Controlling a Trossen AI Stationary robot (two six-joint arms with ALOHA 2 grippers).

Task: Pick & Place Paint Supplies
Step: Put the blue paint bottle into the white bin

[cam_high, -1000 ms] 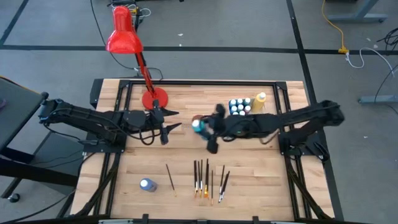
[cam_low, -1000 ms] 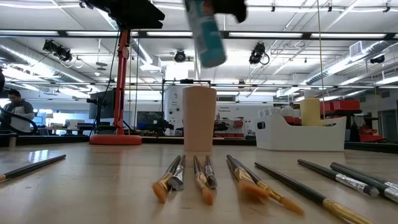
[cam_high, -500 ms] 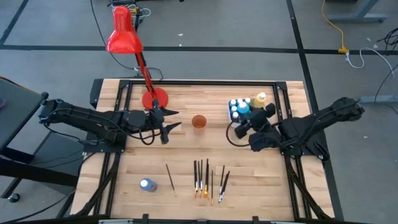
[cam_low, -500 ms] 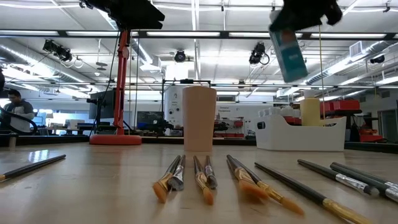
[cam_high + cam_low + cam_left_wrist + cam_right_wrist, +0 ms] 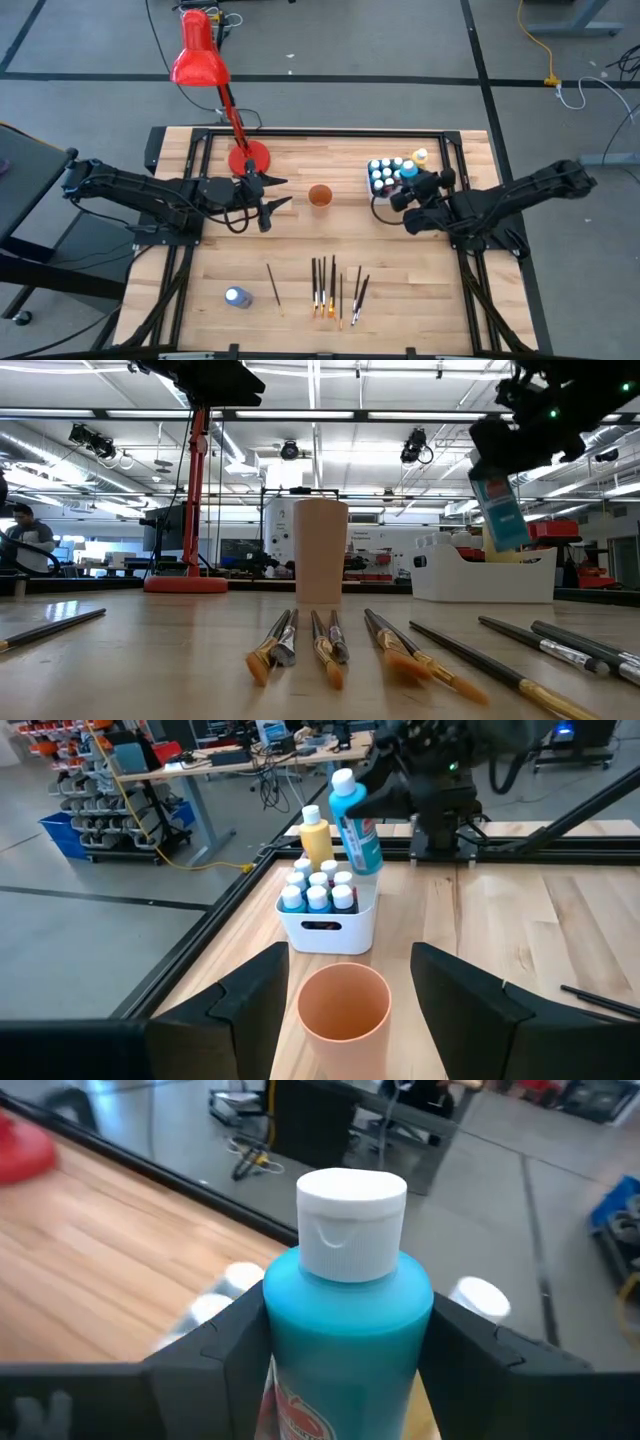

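Above the white rounded plastic tub of small bottles, a white-capped teal paint bottle is held tilted, clamped in the right gripper, its long axis off vertical with free tub space directly below, while the left gripper waits spread open near the orange cup.

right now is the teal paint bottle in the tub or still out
Out: the teal bottle hangs tilted above the white tub, clamped in the right gripper.
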